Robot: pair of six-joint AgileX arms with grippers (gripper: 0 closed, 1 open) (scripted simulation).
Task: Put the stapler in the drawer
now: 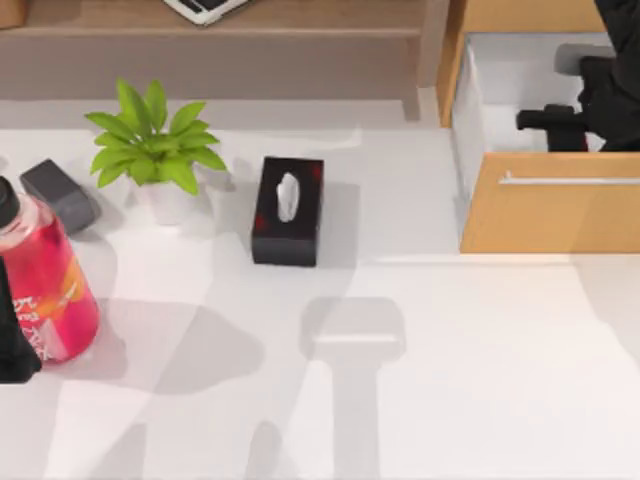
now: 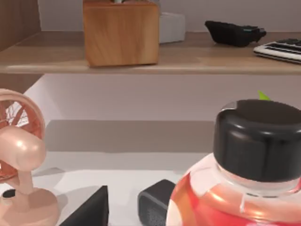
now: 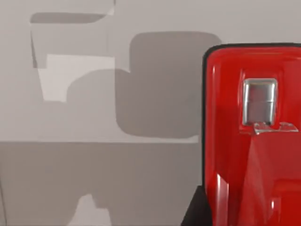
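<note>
Glossy pink and red, a bottle [image 1: 45, 290] with a black cap stands at the left edge of the table [image 1: 480, 370] in the top view, left of the black tissue box [image 1: 288, 210] that I take as landmark. Below the bottle a dark piece of the parked left arm [image 1: 14, 345] shows at that edge; its fingers cannot be made out. A dark grey rounded block [image 1: 62, 195] lies above the bottle, and a green potted plant [image 1: 155, 150] stands between that block and the tissue box. The left wrist view adds things the top view leaves out: a pale pink desk fan [image 2: 21, 160] beside the bottle, and a wooden block [image 2: 121, 32] with a dark handset [image 2: 235, 33] on the shelf [image 2: 188, 59] behind. Right of the tissue box sits the drawer [image 1: 550, 215], pulled open, tan front with a silver bar handle and white inner walls. The right gripper [image 1: 560, 122] reaches into it from the right, over the white floor. From above the gripper reads as black only; the right wrist view shows the stapler [image 3: 254, 136], bright red with a small metal plate, close under the camera above the drawer's pale floor. Whether the fingers pinch it or stand apart I cannot tell.
</note>
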